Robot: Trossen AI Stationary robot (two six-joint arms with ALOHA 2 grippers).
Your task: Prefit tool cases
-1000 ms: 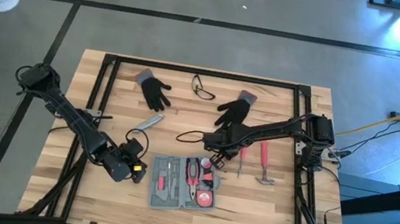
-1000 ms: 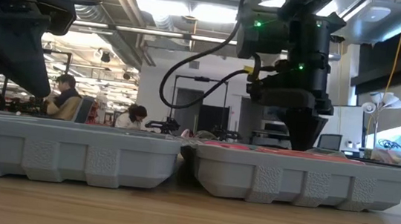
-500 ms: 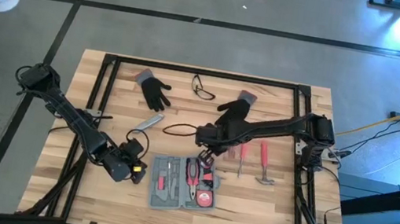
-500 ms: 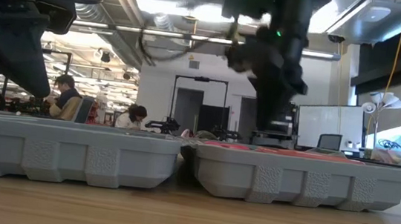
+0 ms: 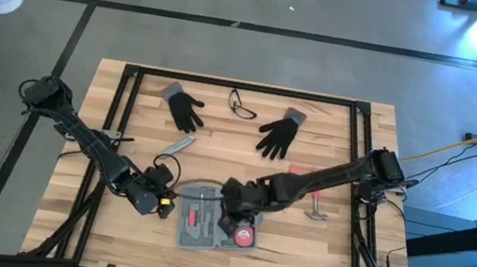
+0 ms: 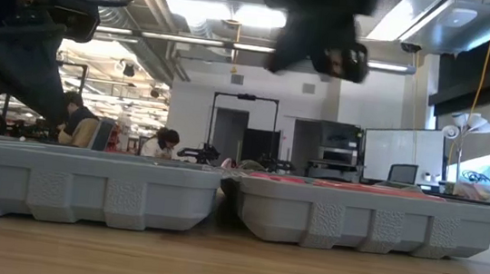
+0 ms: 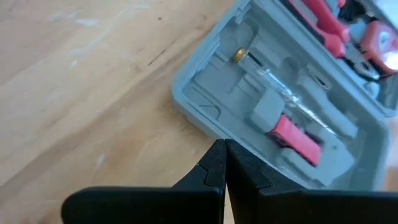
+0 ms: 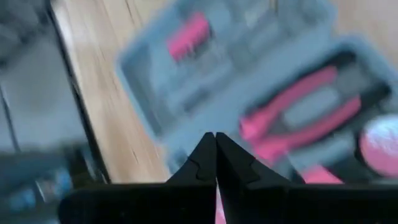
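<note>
On the wooden surface, the left claw sits low just beside the left end of the tool case, its two dark fingers pressed together with nothing between them; the left wrist view shows their tips right at the case's rounded corner, though contact cannot be confirmed. The case lies open and flat near the front edge of the surface, between the two arms, with a small clear screwdriver with a gold-coloured end and a separate short pink piece seated in its left half and pink-handled pliers and a round tape measure in its right half. The right claw hangs over the middle of the case, above the pliers, fingers likewise closed and empty. Farther back lie a slim grey bar, two black gloves, and a pair of glasses; a hammer rests right of the case, partly under the right arm.
</note>
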